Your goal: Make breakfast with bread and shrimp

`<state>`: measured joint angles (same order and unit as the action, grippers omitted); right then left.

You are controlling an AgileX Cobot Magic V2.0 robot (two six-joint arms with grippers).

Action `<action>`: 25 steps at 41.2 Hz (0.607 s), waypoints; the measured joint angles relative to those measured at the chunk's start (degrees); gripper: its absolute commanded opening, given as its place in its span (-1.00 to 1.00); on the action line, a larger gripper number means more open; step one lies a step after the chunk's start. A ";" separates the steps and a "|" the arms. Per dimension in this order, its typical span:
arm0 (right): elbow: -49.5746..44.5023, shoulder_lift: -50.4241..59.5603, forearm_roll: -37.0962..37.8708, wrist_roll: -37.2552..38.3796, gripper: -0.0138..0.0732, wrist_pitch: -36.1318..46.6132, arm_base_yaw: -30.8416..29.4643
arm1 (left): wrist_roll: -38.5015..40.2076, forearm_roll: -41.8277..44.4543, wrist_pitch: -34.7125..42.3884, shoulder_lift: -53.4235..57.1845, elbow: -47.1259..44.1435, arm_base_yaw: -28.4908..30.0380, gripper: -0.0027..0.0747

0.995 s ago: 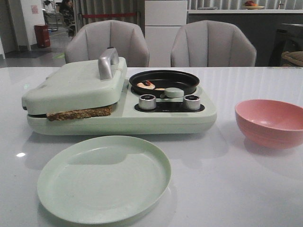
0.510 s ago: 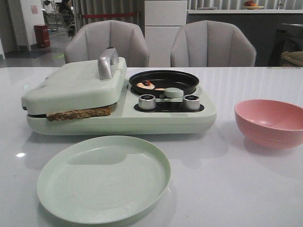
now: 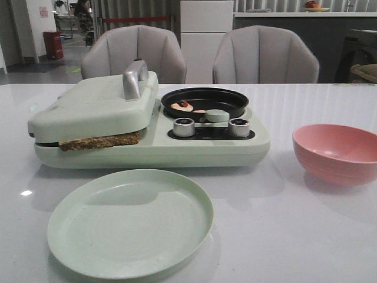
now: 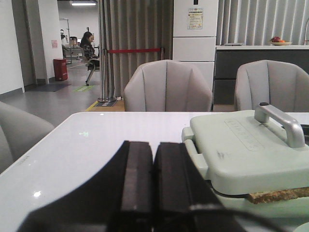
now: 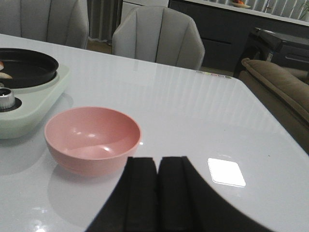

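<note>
Bread (image 3: 100, 141) pressed under lid, shrimp (image 3: 182, 105) in pan — plating left; both my hands (image 4: 153, 188) (image 5: 157, 193) clenched, empty.

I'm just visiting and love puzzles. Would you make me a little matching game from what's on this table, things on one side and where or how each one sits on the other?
Things:
1. bread
2. shrimp
3. pink bowl
4. green plate

Places or states:
A. lying in the black round pan
B. empty, on the table in front of the cooker
C. pressed under the closed lid, its edge sticking out
D. empty, on the table to the right of the cooker

Pairs: 1-C, 2-A, 3-D, 4-B
</note>
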<state>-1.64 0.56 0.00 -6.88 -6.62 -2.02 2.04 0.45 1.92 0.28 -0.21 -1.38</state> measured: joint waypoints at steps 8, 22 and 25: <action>0.00 0.00 0.00 0.00 -0.76 0.54 0.47 | 0.00 0.00 0.00 0.00 0.00 0.00 -0.67; 0.00 0.00 -0.88 0.35 -0.76 1.16 0.93 | 0.00 0.00 0.12 0.00 0.00 0.00 -0.67; 0.00 0.00 -0.97 1.56 -0.76 1.80 1.37 | 0.00 0.00 0.12 0.00 0.00 0.00 -0.67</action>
<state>-1.64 0.56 -0.97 -5.32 -4.82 -0.65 2.04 0.45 2.04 0.28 -0.21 -1.38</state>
